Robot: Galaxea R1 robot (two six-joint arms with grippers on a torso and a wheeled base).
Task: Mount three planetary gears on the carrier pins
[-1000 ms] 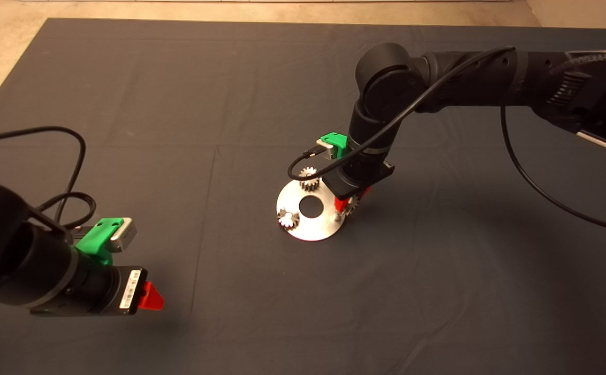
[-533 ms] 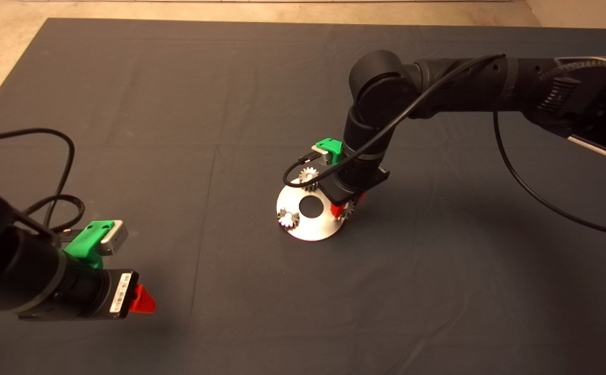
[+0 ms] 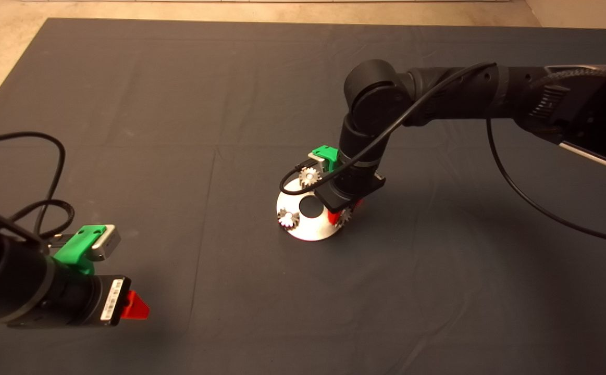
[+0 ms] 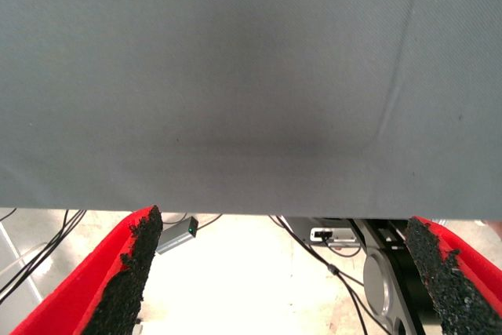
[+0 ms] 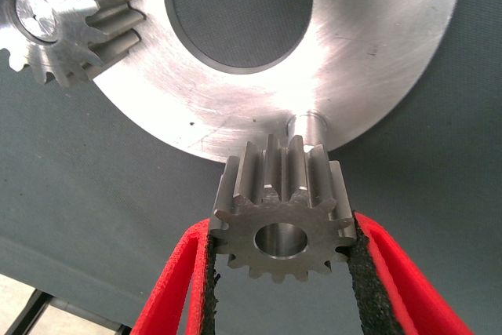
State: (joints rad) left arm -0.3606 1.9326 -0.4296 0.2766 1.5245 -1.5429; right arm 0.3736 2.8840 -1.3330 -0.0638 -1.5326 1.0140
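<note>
Dark mat surface (image 3: 188, 104) is carrying the carrier disc (image 5: 376, 60); right tool (image 5: 280, 272) is gripping the third gear (image 5: 281, 209) just short of the bare pin (image 5: 307, 123), bore not yet over it. Left tool (image 4: 282, 288) is waiting spread open, well apart.

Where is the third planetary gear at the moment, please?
The third gear is clamped in the right claw at the disc's right edge in the head view, just short of the last bare pin.

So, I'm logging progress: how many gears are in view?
3. Two sit on disc pins: the far gear and the near-left gear. The third gear is held in the right gripper, beside the bare pin. None seems hidden.
</note>
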